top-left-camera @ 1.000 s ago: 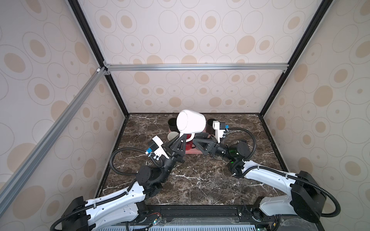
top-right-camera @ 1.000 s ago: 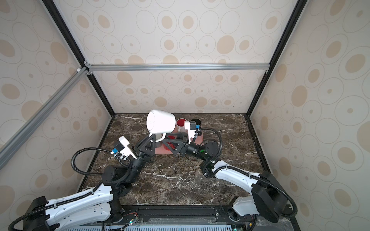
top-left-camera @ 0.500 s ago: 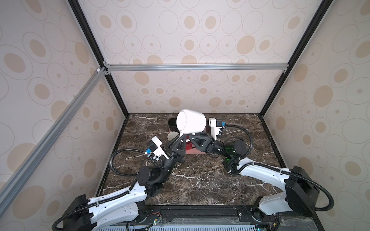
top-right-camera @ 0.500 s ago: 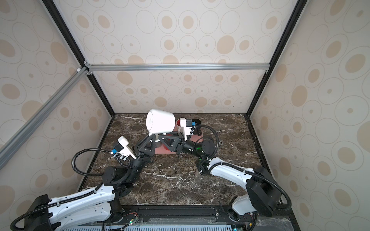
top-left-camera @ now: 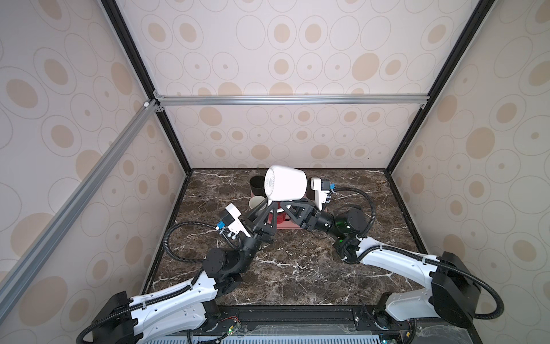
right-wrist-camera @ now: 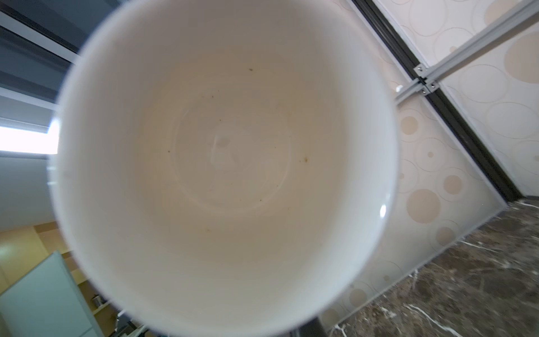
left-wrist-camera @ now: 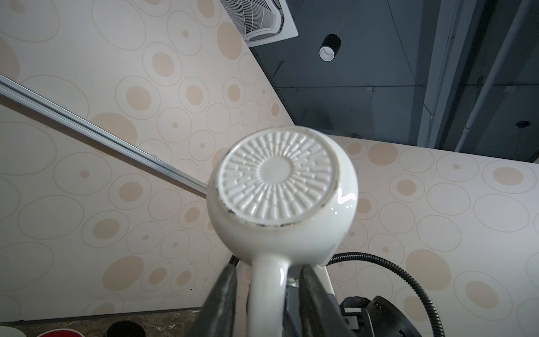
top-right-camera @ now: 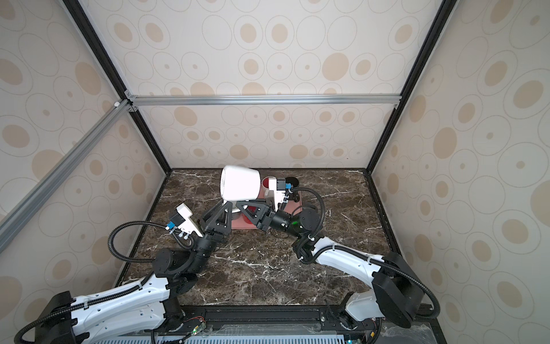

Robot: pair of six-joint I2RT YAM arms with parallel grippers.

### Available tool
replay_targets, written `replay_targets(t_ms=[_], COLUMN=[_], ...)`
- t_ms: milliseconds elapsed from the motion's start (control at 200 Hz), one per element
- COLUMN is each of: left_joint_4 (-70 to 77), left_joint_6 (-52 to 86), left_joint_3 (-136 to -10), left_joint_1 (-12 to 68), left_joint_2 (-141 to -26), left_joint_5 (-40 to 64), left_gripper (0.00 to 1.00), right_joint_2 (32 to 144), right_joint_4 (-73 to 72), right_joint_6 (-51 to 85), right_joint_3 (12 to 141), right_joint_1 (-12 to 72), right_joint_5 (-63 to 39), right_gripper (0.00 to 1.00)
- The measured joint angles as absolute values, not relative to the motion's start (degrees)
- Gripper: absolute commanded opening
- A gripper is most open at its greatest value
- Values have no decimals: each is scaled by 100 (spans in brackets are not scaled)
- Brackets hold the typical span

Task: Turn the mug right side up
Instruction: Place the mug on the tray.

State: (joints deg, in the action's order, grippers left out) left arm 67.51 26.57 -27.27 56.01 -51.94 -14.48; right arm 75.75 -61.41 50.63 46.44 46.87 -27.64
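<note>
Left wrist view: white mug (left-wrist-camera: 274, 186) aloft on its side, left gripper (left-wrist-camera: 268, 270) spread clear of the handle (left-wrist-camera: 267, 291) — right gripper (top-left-camera: 281, 205) pinches it. Handover stage, I judge; next, back your left away, then roll the mouth upward.

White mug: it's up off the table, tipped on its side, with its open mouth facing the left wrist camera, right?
Not quite: the white mug is up and tipped on its side, but the left wrist view shows its ribbed base, not its mouth. The mouth faces the right wrist camera.
</note>
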Motion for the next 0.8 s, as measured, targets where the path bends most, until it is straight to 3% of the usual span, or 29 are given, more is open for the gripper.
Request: replay_targets(t_ms=[155, 175, 195, 505, 800], left_joint_4=[6517, 6484, 6431, 5312, 4737], left_joint_6=[2724, 2727, 2729, 2650, 2613], left_joint_3=[-2550, -2523, -2486, -2108, -1734], left_joint_1=[5599, 5599, 5599, 5599, 5599], left_joint_2=[-4770, -4722, -4672, -3900, -3411], left_joint_5=[-1704, -1732, -1772, -2290, -2545], left_gripper=[84, 97, 99, 99, 99], right_joint_2=[6893, 6803, 6718, 5811, 6626], right_joint_4=[-4731, -4539, -4351, -1205, 1828], right_joint_6=[4388, 4283, 4202, 3070, 2440], right_joint_3=[4447, 4434, 4423, 4456, 5277], right_joint_1=[4637, 4622, 4611, 4176, 3428], right_joint_5=[-2327, -2259, -2209, -1015, 539], right_gripper=[0, 0, 0, 0, 0])
